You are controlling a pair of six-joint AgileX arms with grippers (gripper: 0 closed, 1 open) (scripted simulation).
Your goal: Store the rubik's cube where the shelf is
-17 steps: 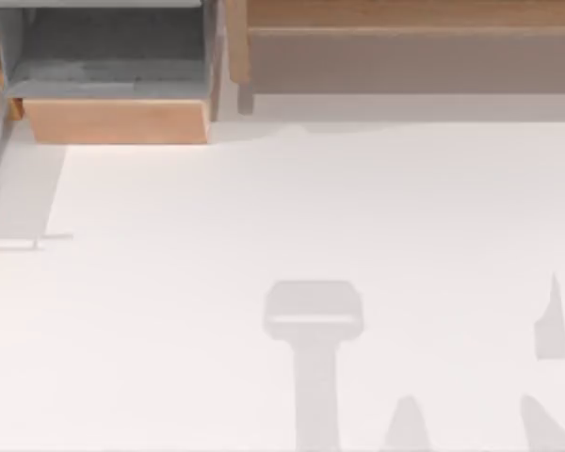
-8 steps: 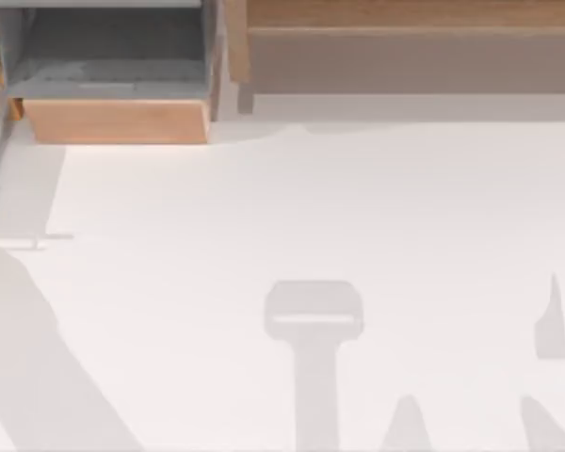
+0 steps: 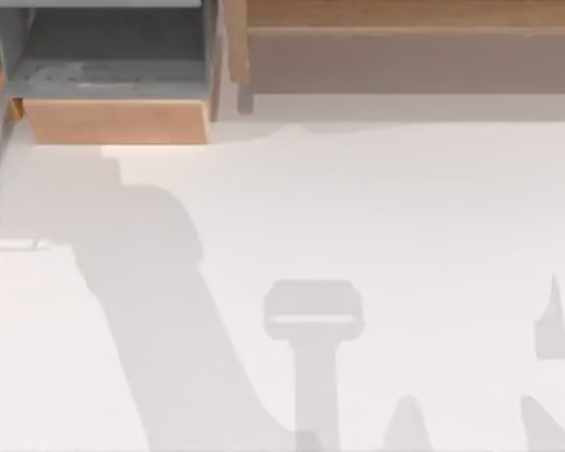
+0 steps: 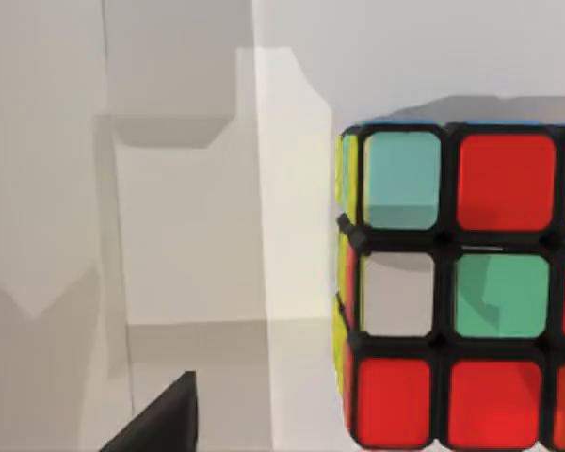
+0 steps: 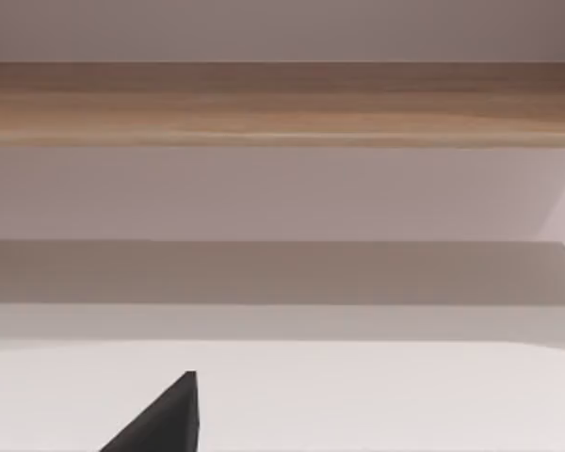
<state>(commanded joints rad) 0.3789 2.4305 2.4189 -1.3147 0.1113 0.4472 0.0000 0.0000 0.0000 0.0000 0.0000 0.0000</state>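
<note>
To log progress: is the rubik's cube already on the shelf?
Not on it: the rubik's cube rests on the white table; the shelf board is bare.

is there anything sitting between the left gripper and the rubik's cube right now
Nothing visible stands between them. In the left wrist view the rubik's cube sits close ahead on the bare white table, with only shadows across the surface beside it. A dark finger tip of the left gripper shows at the picture's edge, apart from the cube.

Plain white counter [image 3: 377,207], carrying along its far edge a long light-brown wooden shelf [image 3: 405,14] at right and a boxy wooden compartment with grey interior [image 3: 113,118] at left. Small multicoloured rubik's cube [image 4: 461,292] rested on white surface.
</note>
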